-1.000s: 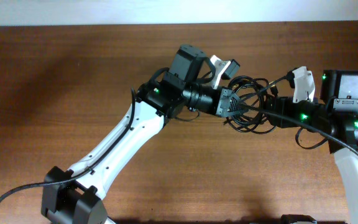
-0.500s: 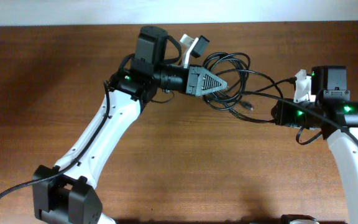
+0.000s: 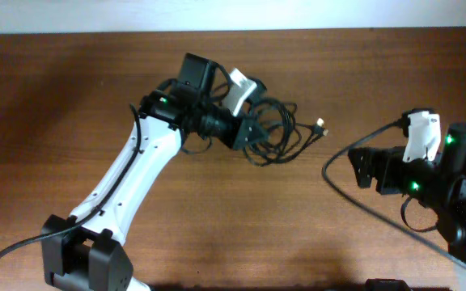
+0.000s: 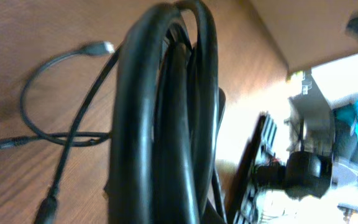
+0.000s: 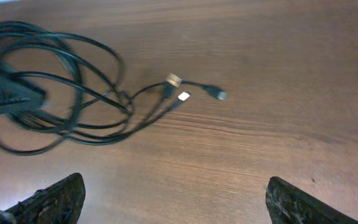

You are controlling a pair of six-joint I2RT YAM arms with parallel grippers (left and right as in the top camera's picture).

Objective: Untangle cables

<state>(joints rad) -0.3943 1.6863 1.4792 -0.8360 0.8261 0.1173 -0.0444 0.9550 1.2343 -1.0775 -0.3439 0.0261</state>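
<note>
Left fingers (image 3: 247, 129) grip a tangled coil of thin black cables (image 3: 281, 133); right of it, right fingers (image 5: 55, 199) gape over the brown wooden worktop (image 3: 55, 121).

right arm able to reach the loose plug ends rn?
Probably yes: right gripper is open, facing the plug ends, nothing between them on the table; left gripper holds only the coil.

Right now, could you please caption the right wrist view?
Open right gripper above the table, facing a tangle of black cables with loose plug ends.
</note>
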